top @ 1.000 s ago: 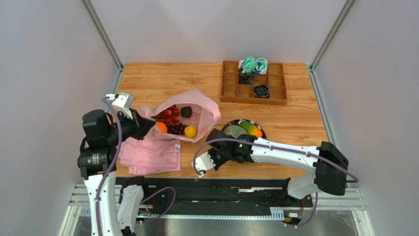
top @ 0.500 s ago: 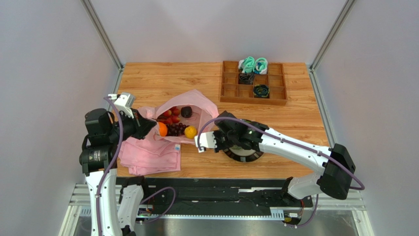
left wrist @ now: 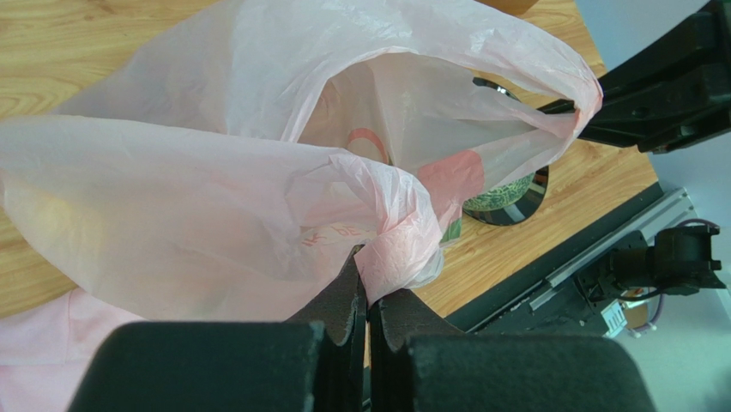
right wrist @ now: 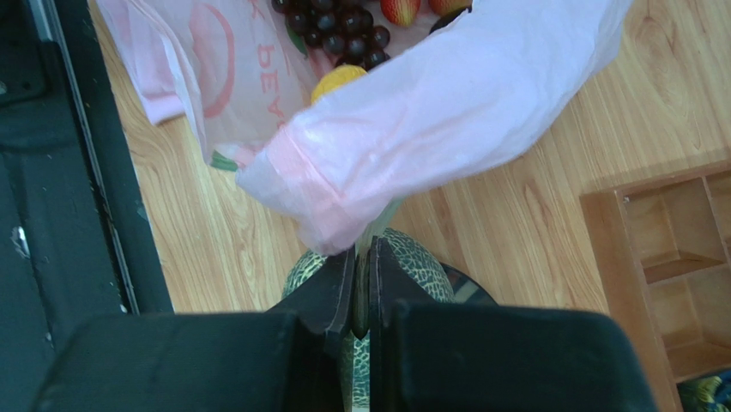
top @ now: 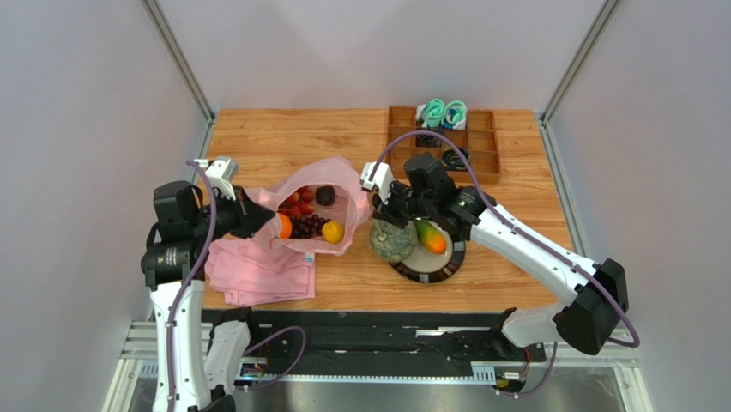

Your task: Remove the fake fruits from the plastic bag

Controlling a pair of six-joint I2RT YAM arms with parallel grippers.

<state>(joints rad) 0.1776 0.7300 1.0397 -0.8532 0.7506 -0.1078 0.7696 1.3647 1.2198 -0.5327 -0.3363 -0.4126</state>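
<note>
Only pink lettering (right wrist: 257,75) printed on the plastic bag (right wrist: 463,103) shows, too crumpled to read.

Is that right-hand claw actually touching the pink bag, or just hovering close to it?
Touching. The right wrist view shows the right gripper shut on the melon's stem, with the edge of the plastic bag just against its fingertips.

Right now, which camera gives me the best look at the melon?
Top view: the melon shows whole, at the left edge of the plate, beside the bag. The right wrist view shows only part of it, split by the fingers; the left wrist view gives a sliver beyond the bag.
</note>
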